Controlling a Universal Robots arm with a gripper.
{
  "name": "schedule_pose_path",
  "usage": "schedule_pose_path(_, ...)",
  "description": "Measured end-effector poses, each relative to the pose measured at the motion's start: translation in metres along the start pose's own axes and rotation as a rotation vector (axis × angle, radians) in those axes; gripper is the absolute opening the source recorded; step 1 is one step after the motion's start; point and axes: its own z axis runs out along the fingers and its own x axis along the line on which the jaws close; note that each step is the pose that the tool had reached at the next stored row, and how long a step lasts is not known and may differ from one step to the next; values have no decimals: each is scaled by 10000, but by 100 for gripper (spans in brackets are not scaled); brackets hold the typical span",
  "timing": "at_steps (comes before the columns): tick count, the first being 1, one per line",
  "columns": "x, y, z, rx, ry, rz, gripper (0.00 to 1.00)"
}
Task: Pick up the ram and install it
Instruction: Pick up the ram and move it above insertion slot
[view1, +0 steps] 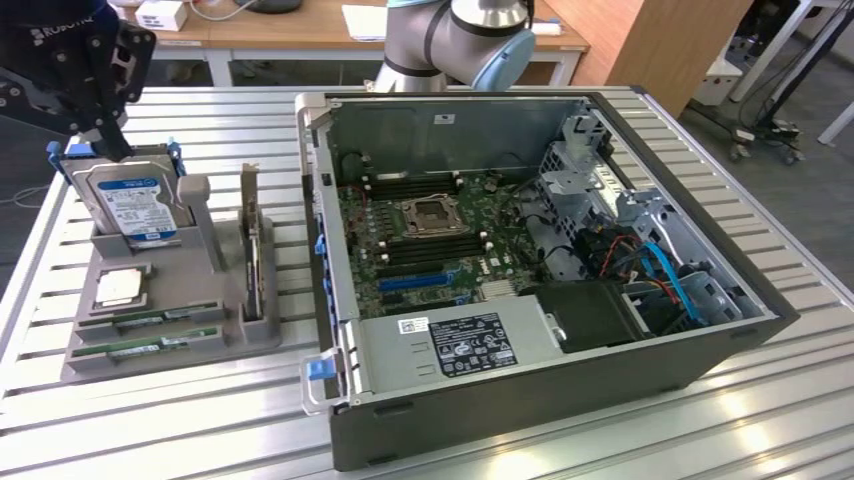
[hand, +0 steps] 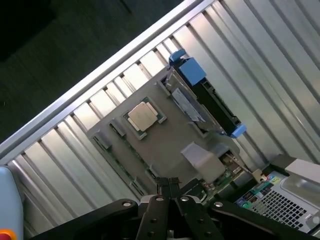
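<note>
Gripper (hand: 168, 181) shut, empty, above gray holder (view1: 187, 285); ram (view1: 154, 346) edge-up in near slots, probably for easy pinching.

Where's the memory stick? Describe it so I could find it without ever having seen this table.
Start at the big open computer case; beside it, on the exterior view's left, stands a grey holder. Along the holder's edge nearest that camera lies the ram, a second like it just behind. They are long, thin green strips, unlike the blue-labelled hard drive and the square chip.
</note>
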Motion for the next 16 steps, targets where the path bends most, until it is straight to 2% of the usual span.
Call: schedule_pose_path(16, 0, -1, 12, -63, 124, -2907, 10)
